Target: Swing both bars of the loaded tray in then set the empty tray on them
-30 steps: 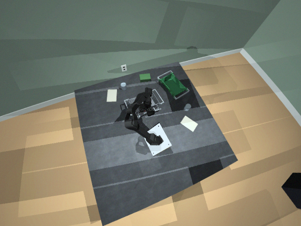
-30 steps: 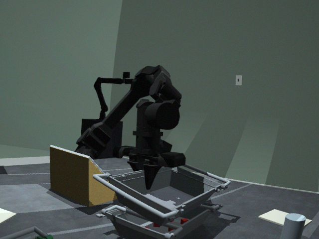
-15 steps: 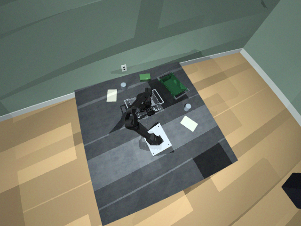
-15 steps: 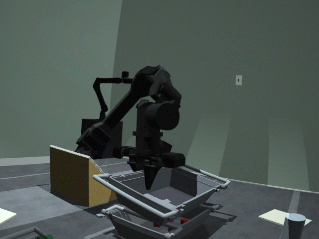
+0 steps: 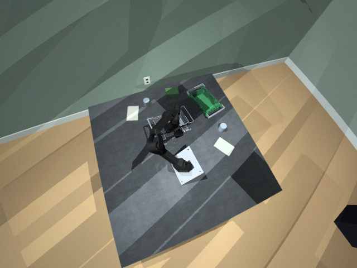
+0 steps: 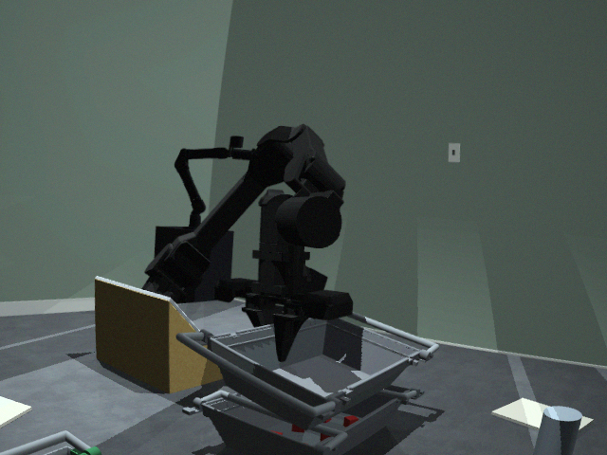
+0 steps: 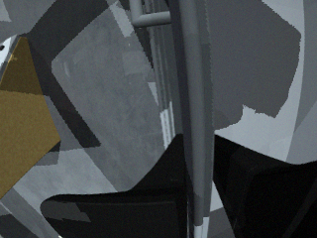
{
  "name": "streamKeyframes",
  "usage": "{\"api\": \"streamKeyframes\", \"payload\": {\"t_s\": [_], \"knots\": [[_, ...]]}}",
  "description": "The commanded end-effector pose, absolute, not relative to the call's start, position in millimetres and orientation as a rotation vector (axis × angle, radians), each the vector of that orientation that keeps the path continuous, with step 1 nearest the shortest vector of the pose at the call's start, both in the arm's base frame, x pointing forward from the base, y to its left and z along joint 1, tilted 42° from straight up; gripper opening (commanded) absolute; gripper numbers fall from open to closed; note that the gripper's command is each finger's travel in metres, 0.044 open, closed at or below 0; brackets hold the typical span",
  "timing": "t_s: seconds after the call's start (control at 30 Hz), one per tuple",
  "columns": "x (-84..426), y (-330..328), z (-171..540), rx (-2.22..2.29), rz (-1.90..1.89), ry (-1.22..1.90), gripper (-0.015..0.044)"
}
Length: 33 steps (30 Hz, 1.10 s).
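Observation:
The empty grey tray (image 6: 321,364) (image 7: 198,99) is above the loaded grey tray (image 6: 254,427), its own wire bars swung outward. It looks slightly tilted, its left end higher in the exterior view. Several red blocks (image 6: 351,420) show inside the loaded tray. The loaded tray's left bar (image 6: 215,395) appears swung inward under the empty tray; its right bar is mostly hidden. Whether the empty tray touches both bars cannot be seen clearly. My gripper (image 6: 270,341) (image 7: 191,138) is shut on the empty tray's side wall, one finger inside and one outside.
A green tray (image 5: 205,99) stands at the back right, and a green block (image 5: 172,92) at the back. Two grey-blue cylinders (image 5: 222,127) (image 6: 560,430) and two cream pads (image 5: 132,113) flank the trays. A white-topped brown wedge (image 6: 132,333) (image 7: 22,114) stands beside them.

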<state>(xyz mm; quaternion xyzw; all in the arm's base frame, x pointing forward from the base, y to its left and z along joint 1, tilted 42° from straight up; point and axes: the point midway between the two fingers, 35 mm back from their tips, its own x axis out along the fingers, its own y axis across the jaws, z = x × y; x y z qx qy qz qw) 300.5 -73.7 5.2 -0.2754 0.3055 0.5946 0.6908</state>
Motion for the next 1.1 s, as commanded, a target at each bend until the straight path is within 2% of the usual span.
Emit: {"api": "streamKeyframes", "payload": {"t_s": [0.0,1.07], "knots": [[297,-67,2,-0.606,1.354,0.696,0.0],[295,-62,-4,-0.605,1.354,0.696,0.0]]}}
